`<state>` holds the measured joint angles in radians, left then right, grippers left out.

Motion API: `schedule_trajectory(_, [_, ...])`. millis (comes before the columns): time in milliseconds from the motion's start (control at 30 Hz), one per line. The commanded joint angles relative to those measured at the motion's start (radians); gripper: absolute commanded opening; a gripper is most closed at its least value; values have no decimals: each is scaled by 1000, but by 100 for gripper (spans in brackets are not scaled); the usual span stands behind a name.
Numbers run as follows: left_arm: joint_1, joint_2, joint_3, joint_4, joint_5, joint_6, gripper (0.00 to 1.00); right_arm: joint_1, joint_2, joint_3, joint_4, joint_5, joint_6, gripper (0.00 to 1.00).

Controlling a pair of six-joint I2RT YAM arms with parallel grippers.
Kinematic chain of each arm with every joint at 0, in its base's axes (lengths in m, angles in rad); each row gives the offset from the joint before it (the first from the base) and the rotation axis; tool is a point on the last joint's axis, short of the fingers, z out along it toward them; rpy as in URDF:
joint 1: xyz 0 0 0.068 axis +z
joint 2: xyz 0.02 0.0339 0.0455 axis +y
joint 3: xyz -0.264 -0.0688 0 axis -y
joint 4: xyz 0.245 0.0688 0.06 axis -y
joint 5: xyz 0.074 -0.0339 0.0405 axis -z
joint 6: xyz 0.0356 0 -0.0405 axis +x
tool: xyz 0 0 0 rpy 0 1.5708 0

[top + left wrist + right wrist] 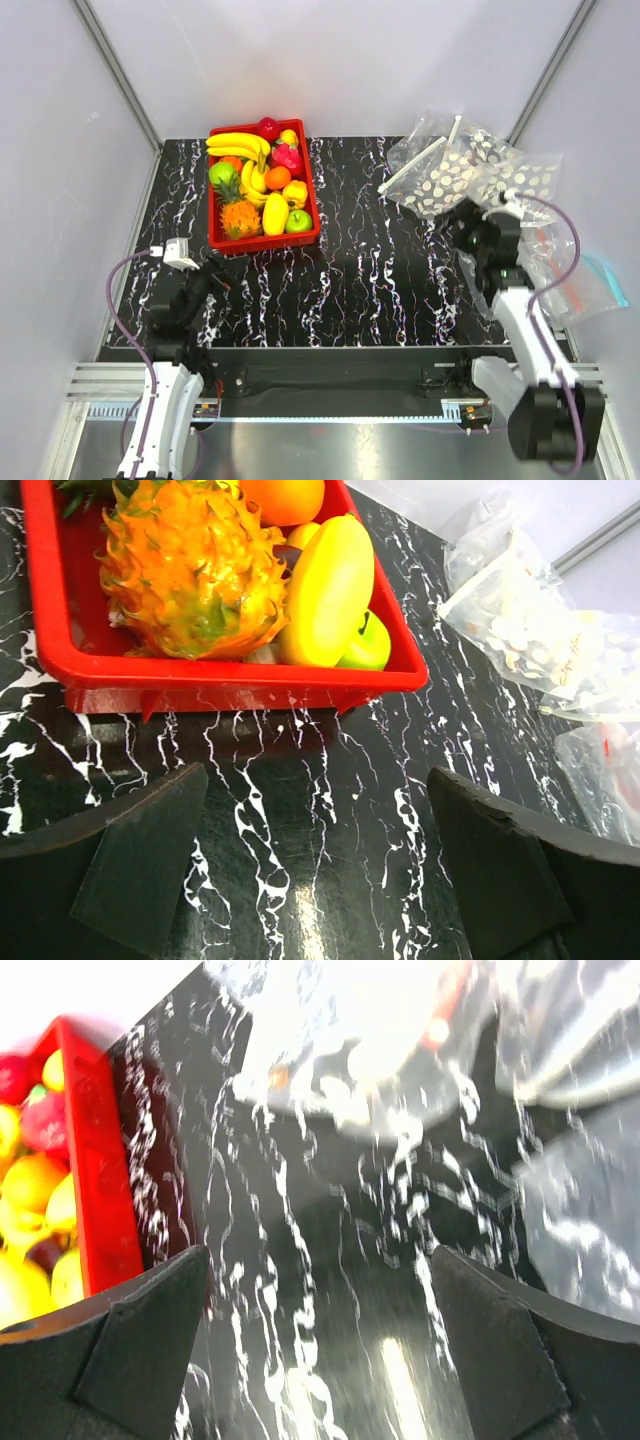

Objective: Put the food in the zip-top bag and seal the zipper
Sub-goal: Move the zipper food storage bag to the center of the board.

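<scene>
The food lies in a red tray (pixel 313 200) at the back left: a bunch of yellow bananas (pixel 238 145), a green apple (pixel 298 221) and a smaller yellow fruit (pixel 289 137). The left wrist view shows the apple (pixel 368 645) at the tray's near corner (pixel 240 675). The dotted zip-top bag (pixel 460 172) lies crumpled at the back right, its white zipper (pixel 412 166) facing left. My left gripper (pixel 207 274) is open and empty in front of the tray (pixel 315 870). My right gripper (pixel 463 232) is open and empty just in front of the bag (pixel 320 1350).
The tray also holds a spiky orange pineapple (pixel 190 570), a long yellow fruit (pixel 328 590), an orange, and red and pink fruits. A plain clear bag with a blue edge (pixel 590 285) lies at the right table edge. White walls enclose the table.
</scene>
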<state>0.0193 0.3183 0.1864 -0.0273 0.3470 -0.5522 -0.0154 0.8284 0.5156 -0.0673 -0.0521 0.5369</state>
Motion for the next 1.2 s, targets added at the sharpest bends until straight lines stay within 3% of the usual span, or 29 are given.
schedule_trajectory(0, [-1,-12,-18,76,43,-20,99,2,196,180,-26,89,-35,100])
schedule_trajectory(233, [-12,-39,-18,67,41,-12,99,2,544,406,-19,176,-8,88])
schedule_trajectory(567, [-15,-10,-18,86,40,-14,99,2,853,644,-74,195,14,87])
schedule_trajectory(667, [-15,1,-15,92,40,-15,99,2,943,724,-103,164,-8,75])
schedule_trajectory(767, [-39,8,-13,92,35,-17,99,11,1003,742,-115,103,-37,46])
schedule_trajectory(800, [-39,7,-11,92,33,-15,99,11,1008,745,-121,88,-61,26])
schedule_trajectory(900, [-42,11,-11,93,30,-18,99,102,986,745,-158,74,-115,4])
schedule_trajectory(1000, [-45,16,-10,98,29,-18,99,176,916,707,-189,63,-162,0])
schedule_trajectory(1167, [-51,18,-5,93,27,-15,99,296,696,517,-209,-116,-227,0])
